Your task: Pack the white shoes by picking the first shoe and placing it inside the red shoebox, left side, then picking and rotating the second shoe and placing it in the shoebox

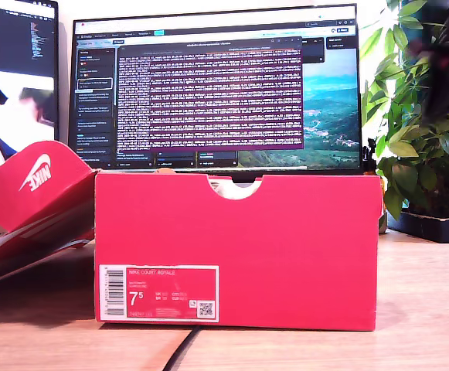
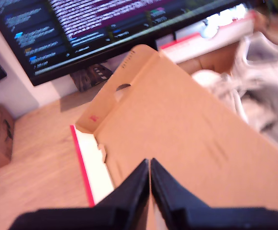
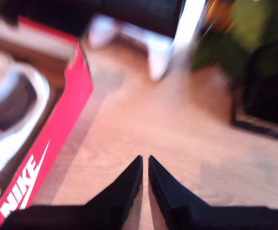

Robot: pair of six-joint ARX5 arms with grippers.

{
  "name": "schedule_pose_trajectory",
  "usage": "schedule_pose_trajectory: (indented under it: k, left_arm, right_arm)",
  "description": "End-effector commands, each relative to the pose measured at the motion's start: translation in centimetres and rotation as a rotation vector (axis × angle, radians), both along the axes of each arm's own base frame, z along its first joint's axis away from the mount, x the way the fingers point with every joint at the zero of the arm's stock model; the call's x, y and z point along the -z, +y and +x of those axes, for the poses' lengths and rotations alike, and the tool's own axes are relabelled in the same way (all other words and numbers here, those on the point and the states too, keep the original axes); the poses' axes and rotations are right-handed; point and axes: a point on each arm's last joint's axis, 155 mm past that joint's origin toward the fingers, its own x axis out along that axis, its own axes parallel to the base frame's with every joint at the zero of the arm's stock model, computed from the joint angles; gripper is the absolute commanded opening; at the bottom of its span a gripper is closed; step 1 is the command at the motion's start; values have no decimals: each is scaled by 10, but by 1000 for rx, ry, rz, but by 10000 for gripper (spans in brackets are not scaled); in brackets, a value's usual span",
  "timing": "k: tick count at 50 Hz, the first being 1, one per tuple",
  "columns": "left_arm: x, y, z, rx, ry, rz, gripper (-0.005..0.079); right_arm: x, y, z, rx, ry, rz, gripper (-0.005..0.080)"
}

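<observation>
On the wooden desk (image 1: pixel 425 294), the red shoebox (image 1: pixel 238 251) stands square in the middle of the exterior view, its label end facing the camera with the half-round notch (image 1: pixel 236 188) cut in the top edge. Its lid (image 1: pixel 35 189) is swung open toward the exterior view's left, the white logo showing on its outer face. Behind the box sits a lit monitor (image 1: pixel 216 85), with a leafy plant (image 1: pixel 417 116) far on the exterior view's right.

My first gripper (image 2: pixel 150 165) hangs over the brown inner face of the open lid (image 2: pixel 177 120), jaws pressed together on nothing. Beyond the lid, inside the box, something white and blurred (image 2: pixel 253 72) shows; I take it for the white shoes, though I cannot tell how they lie.

My second gripper (image 3: pixel 145 163) hovers over bare desk just beside the box's long red wall (image 3: pixel 57 139), jaws nearly touching and empty. One white shoe (image 3: pixel 14 110) lies inside the box, against that wall.
</observation>
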Motion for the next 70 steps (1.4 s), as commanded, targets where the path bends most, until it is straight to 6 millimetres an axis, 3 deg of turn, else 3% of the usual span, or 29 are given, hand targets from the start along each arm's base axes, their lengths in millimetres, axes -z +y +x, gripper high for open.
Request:
schedule_pose_trajectory:
  k: [1, 14, 23, 33, 48, 70]
  left_arm:
    - [-5, -1, 3, -2, -11, -16, -19]
    - [-9, 8, 10, -43, -35, -35, -19]
    - [0, 23, 11, -100, -14, -58, -19]
    - [9, 24, 3, -112, -16, -102, -19]
    - [22, 35, -5, -153, -138, -130, -19]
    - [56, 58, -13, -215, -163, -104, -20]
  right_arm:
    - [24, -8, -10, 28, 35, 4, -11]
    - [36, -15, -42, 49, -63, 5, -11]
    - [28, -15, -47, 47, -157, 6, -11]
    - [16, -16, -49, 92, -257, 64, -11]
    - [58, -19, -68, 105, -274, 54, -11]
    - [97, -17, -93, 103, -243, 58, -11]
